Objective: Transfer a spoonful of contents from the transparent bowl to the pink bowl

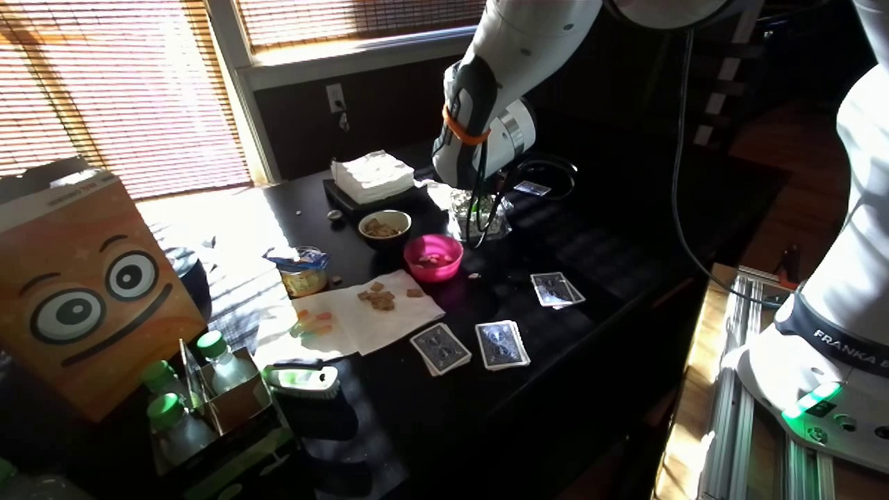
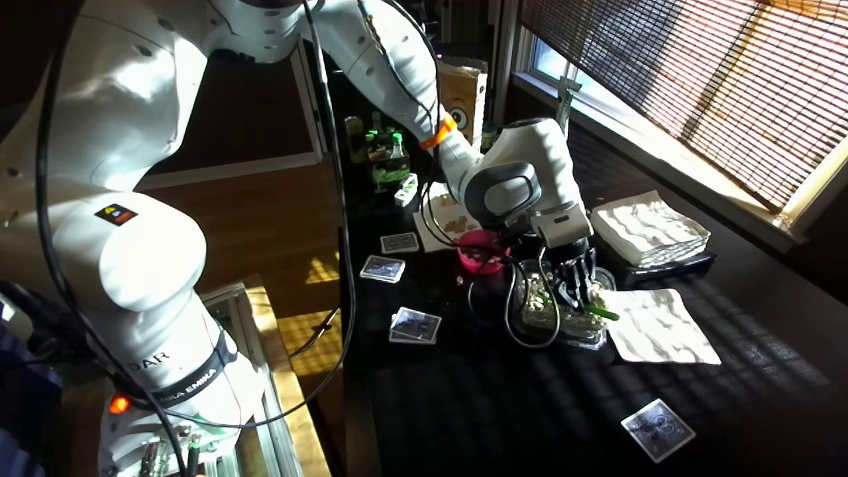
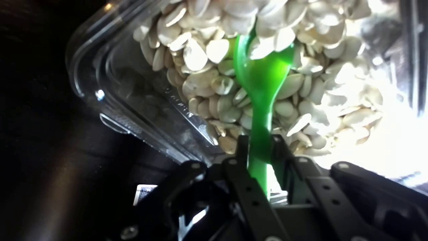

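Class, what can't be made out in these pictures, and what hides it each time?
Tip of the green spoon: buried under pale seeds, wrist view.
One end of the clear container: cut off by the picture's upper edge, wrist view.
Marks on its wall: too small to read, wrist view.
Pieces in the pink bowl: too small to count, both exterior views.
Faces of the playing cards: turned down, both exterior views.

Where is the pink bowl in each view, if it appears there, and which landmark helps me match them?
In an exterior view: pink bowl near centre, below and left of the clear container.
In an exterior view: pink bowl just right of centre, above and left of the clear container.
Wrist view: not visible.
Shared landmark: the clear container.
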{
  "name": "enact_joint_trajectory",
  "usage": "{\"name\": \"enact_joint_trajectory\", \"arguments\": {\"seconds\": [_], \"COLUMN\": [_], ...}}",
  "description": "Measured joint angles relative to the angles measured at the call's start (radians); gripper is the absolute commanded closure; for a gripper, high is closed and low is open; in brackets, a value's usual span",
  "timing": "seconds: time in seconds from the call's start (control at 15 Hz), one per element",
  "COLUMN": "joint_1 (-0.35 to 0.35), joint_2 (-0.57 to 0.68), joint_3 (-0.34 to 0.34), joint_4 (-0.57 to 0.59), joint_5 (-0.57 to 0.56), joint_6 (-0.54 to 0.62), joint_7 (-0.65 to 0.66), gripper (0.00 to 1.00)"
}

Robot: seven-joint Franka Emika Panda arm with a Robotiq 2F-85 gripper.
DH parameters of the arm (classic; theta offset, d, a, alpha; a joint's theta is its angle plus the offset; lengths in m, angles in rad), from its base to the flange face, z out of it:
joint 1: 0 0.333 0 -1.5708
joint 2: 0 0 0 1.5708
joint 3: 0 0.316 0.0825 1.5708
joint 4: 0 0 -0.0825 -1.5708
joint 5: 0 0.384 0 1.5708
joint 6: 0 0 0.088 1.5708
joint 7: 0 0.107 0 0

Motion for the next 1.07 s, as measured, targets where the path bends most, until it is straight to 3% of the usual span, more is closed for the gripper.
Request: {"name": "enact_joint_trajectory", "arguments": {"seconds": [1.07], "joint_1": [-0.226], "joint_2": [-0.164], "joint_3": [0.185], "joint_4": [0.0], "joint_5": [-0.194], "joint_6": [-0.003], "joint_7": [0.153], "gripper": [0.95]}}
